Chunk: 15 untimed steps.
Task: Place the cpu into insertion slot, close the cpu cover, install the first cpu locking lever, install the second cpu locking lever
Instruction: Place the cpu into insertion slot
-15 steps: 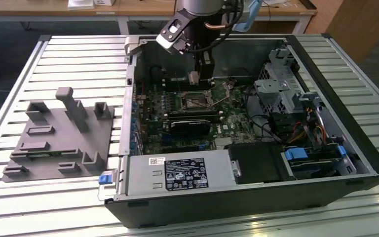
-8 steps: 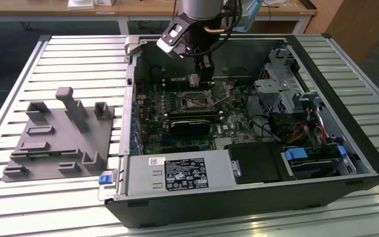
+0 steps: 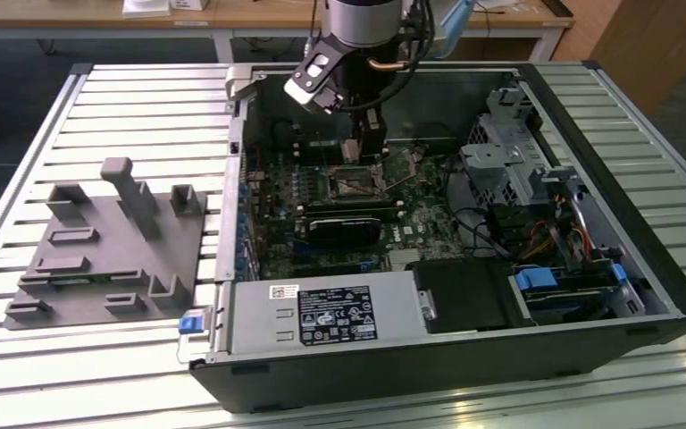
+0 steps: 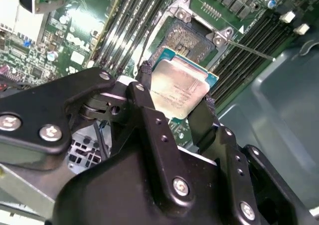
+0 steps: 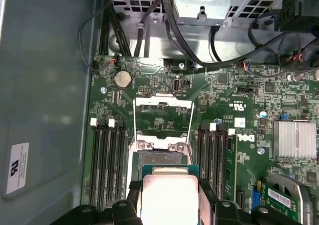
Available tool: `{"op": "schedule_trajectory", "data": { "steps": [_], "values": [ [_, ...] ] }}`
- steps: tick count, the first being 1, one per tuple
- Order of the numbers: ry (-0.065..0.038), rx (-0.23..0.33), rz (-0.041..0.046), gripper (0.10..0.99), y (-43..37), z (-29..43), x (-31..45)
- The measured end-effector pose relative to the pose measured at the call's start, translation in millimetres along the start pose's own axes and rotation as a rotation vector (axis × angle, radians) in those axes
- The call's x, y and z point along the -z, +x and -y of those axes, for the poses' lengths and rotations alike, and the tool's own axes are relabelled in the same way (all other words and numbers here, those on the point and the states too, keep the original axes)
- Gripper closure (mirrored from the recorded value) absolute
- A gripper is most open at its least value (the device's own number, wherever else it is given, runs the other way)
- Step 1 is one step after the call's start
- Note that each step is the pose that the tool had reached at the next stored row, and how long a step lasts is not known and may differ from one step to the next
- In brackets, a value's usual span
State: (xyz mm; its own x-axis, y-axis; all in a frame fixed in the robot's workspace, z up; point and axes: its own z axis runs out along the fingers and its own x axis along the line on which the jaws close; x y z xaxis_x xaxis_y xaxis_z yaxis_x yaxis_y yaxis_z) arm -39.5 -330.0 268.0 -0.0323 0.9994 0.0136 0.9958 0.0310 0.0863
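Exterior view: my gripper (image 3: 364, 156) hangs inside the open case (image 3: 439, 375), over the board's middle.

Second wrist view: black fingers (image 4: 145, 78) clamp the cpu (image 4: 179, 88), flat, silvery and green-edged, near the dark insertion slot (image 4: 192, 38). I'd keep it level, with corners squared.

First wrist view: the cpu cover (image 5: 163, 116), a thin metal frame, lies swung open.
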Motion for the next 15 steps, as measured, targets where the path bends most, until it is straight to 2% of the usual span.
{"op": "schedule_trajectory", "data": {
  "steps": [15],
  "values": [
    [0.0,0.0,-0.0001,0.545,0.8,1.7,-20.4]
  ]
}}
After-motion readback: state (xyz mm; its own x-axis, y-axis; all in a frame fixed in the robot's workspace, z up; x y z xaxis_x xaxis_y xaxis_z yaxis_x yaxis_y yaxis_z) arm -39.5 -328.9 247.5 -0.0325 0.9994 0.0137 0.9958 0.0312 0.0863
